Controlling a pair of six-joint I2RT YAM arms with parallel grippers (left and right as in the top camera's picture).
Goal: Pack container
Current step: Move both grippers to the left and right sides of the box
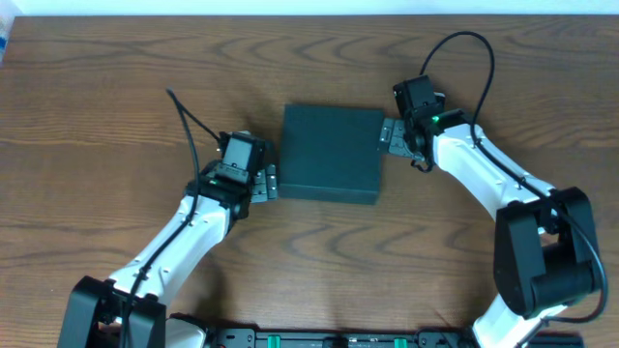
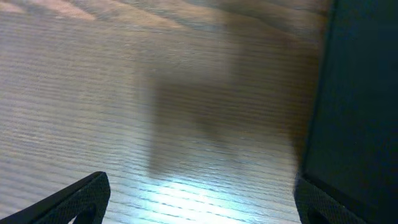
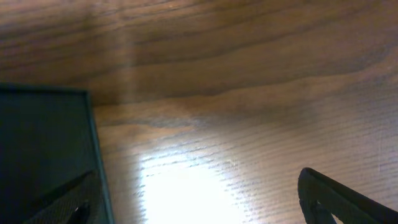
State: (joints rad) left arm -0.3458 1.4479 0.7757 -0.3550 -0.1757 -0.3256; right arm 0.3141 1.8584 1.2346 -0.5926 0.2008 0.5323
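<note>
Container (image 1: 331,153) sits between left gripper (image 1: 268,182) and right gripper (image 1: 388,136).

From above I see the dark teal-green matte rectangular cardboard box (image 1: 332,153) lying flat, lid down, near the middle of the brown wood-grain surface (image 1: 116,106). My left gripper (image 1: 270,182) sits right at the box's left side, by its near corner. My right gripper (image 1: 387,135) sits right at the right side, by the far corner. I can't judge the finger gaps from up here.
</note>
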